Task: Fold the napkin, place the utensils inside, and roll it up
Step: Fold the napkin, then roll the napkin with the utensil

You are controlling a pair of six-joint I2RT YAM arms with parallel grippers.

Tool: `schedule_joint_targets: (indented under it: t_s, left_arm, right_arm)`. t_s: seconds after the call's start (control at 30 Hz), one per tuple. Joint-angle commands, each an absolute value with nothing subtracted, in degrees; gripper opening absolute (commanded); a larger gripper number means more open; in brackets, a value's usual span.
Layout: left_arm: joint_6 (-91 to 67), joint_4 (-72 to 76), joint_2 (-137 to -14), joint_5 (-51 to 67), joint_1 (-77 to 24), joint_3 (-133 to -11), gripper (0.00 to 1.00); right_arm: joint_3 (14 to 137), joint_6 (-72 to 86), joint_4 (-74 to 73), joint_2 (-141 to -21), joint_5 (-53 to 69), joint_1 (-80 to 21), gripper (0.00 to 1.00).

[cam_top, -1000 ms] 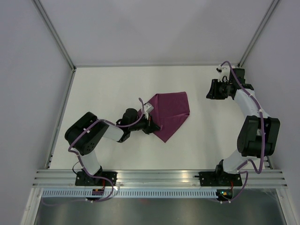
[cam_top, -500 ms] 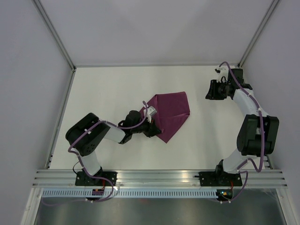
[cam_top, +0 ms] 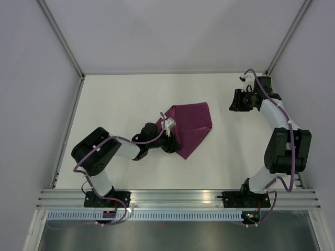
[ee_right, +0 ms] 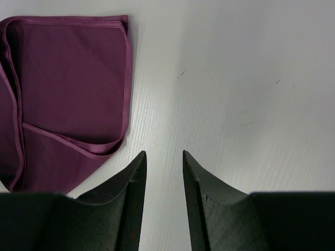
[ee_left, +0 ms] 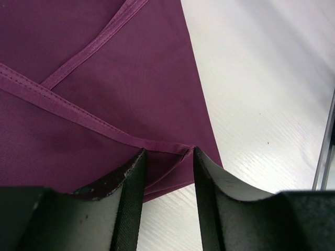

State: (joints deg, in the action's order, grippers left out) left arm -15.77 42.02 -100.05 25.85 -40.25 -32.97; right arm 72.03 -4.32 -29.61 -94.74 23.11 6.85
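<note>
The plum-purple napkin [cam_top: 192,124] lies folded on the white table, near the middle. My left gripper [cam_top: 172,145] is low at the napkin's near-left edge. In the left wrist view the napkin [ee_left: 94,78] fills the upper left, and its hemmed corner lies between the open fingertips of my left gripper [ee_left: 168,151], brushing the right one. My right gripper [cam_top: 232,100] hovers open and empty to the right of the napkin. In the right wrist view this gripper [ee_right: 163,152] is over bare table, and the napkin [ee_right: 68,89] lies at the upper left. No utensils are in view.
The white table [cam_top: 120,99] is bounded by grey walls and aluminium frame posts [cam_top: 63,39]. A metal rail [ee_left: 324,146] runs along the right edge of the left wrist view. The arm bases sit on the near rail [cam_top: 178,196].
My left gripper has shifted slightly along the napkin's near-left edge, and the cloth's left corner has shifted a little. My right gripper has hardly moved.
</note>
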Motion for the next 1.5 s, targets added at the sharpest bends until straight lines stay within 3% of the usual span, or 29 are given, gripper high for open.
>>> schedule_joint_targets:
  t_s: [0.0, 0.23, 0.4, 0.5, 0.6, 0.63, 0.83, 1.03, 1.23, 1.47]
  left_arm:
    - [-14.76, 43.5, -97.12, 25.84, -40.61, -34.54, 0.47]
    - [-16.96, 44.56, -91.33, 23.39, -40.6, -35.77, 0.55]
    - [-18.28, 38.43, -81.6, 7.7, -40.34, -36.65, 0.61]
    - [-22.48, 36.91, -75.09, 0.89, -37.99, -35.26, 0.77]
    - [-30.3, 36.13, -69.98, 2.71, -31.66, -32.96, 0.84]
    - [-32.06, 35.25, -68.74, 3.59, -29.81, -32.44, 0.99]
    - [-30.77, 15.27, -65.13, -5.25, -25.14, -38.13, 1.0]
    - [-29.1, 5.81, -62.06, -15.19, -24.96, -42.01, 0.96]
    - [-26.99, 1.15, -60.73, -14.33, -23.29, -46.23, 0.96]
    - [-26.19, -2.02, -60.2, -13.19, -22.06, -49.04, 0.97]
  right_arm:
    - [72.42, -4.75, -29.71, -94.13, 22.68, 6.42, 0.4]
    - [73.21, -6.06, -30.32, -92.9, 20.48, 3.35, 0.4]
    - [75.93, -6.85, -31.02, -91.67, 16.44, -2.89, 0.41]
    - [78.12, -7.03, -31.38, -92.02, 13.98, -8.77, 0.41]
    - [79.88, -6.42, -30.85, -92.98, 12.13, -14.31, 0.41]
    - [80.24, -6.16, -30.85, -93.42, 11.78, -16.94, 0.41]
    - [80.86, -6.33, -29.44, -97.29, 3.88, -30.03, 0.41]
    - [77.61, -5.36, -25.32, -100.02, -2.63, -39.98, 0.41]
    - [72.78, -6.42, -19.69, -103.08, -12.56, -50.78, 0.51]
    - [70.84, -5.28, -17.76, -105.91, -15.38, -54.75, 0.56]
